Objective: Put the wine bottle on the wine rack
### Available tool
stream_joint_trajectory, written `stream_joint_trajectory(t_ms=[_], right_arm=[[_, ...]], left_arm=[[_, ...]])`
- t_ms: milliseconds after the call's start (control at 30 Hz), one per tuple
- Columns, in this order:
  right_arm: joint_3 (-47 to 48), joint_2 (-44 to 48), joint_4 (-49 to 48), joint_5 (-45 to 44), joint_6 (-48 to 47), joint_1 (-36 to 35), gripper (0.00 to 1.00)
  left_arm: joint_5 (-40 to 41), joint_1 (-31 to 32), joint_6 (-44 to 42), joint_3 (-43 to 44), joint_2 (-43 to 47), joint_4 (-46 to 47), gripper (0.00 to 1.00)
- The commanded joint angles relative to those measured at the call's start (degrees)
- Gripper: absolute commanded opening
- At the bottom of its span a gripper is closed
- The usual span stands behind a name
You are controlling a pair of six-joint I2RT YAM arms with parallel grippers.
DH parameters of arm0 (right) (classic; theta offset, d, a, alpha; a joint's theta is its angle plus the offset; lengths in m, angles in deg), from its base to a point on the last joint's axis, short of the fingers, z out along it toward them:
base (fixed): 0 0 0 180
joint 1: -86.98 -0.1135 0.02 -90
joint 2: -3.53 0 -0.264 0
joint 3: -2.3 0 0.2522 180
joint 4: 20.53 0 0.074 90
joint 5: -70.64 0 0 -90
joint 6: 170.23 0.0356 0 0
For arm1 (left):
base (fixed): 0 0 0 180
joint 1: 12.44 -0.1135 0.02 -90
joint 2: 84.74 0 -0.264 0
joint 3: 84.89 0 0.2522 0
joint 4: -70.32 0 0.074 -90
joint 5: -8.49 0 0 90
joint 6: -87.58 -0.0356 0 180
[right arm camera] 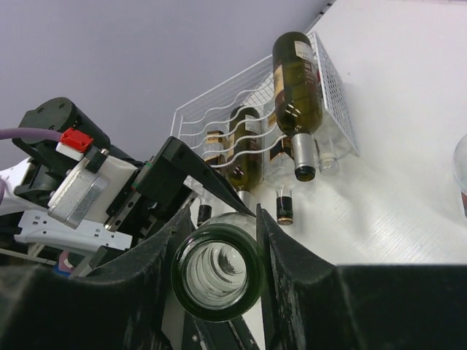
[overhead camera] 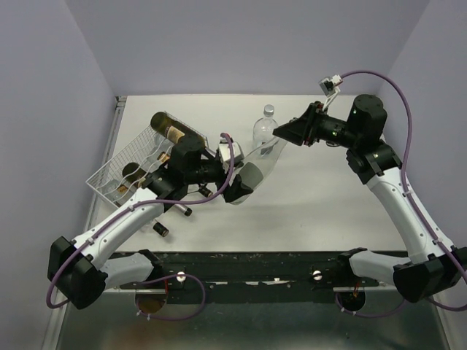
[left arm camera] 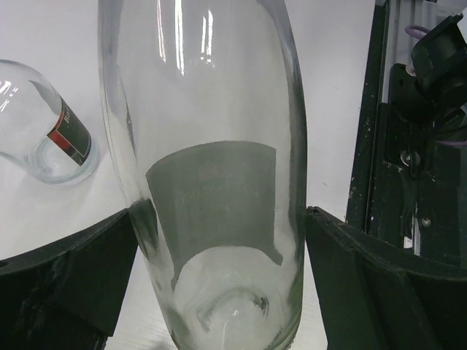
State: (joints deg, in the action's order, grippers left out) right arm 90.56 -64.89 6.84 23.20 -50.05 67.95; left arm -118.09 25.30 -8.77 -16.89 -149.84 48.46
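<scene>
Right claw (right arm camera: 230, 222) pinches smooth glass wine bottle (left arm camera: 208, 146).

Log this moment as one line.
right gripper: shut on neck of clear wine bottle | left gripper: open around its body | wine rack: holds dark bottles; held one not yet on it
</scene>
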Motion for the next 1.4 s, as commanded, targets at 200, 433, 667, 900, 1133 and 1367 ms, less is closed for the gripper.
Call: stream_joint_trajectory(t_ms=[200, 433, 667, 900, 1133, 1367], right_arm=[[-4.3, 7.2, -25.6, 14.1, 12.9, -2.5, 0.01], [-8.3, 9.2, -34.2, 18.9, 12.6, -3.7, 0.01], [-11.2, 10.0, -39.9, 22.3, 13.9, -4.4, 0.01], [-10.8, 11.1, -33.6, 20.8, 9.4, -4.3, 0.01], [-2.2, 10.9, -0.6, 6.9, -7.0, -4.4, 0.91], [3.5, 13.1, 9.1, -7.2, -9.7, -4.4, 0.96]], left_arm=[[-2.2, 0.2, 1.4, 0.3, -4.2, 3.9, 0.99], [0.1, 0.2, 1.2, 0.7, -4.8, 5.2, 0.99], [-3.2, 0.2, 2.6, 1.7, -6.6, 7.7, 0.99], [-3.2, 0.1, -0.3, 3.6, -6.4, 5.2, 0.11], [0.9, 0.1, -10.9, 3.2, -1.6, 3.5, 0.0], [4.9, 0.4, -29.3, 5.1, 3.0, -4.3, 0.0]])
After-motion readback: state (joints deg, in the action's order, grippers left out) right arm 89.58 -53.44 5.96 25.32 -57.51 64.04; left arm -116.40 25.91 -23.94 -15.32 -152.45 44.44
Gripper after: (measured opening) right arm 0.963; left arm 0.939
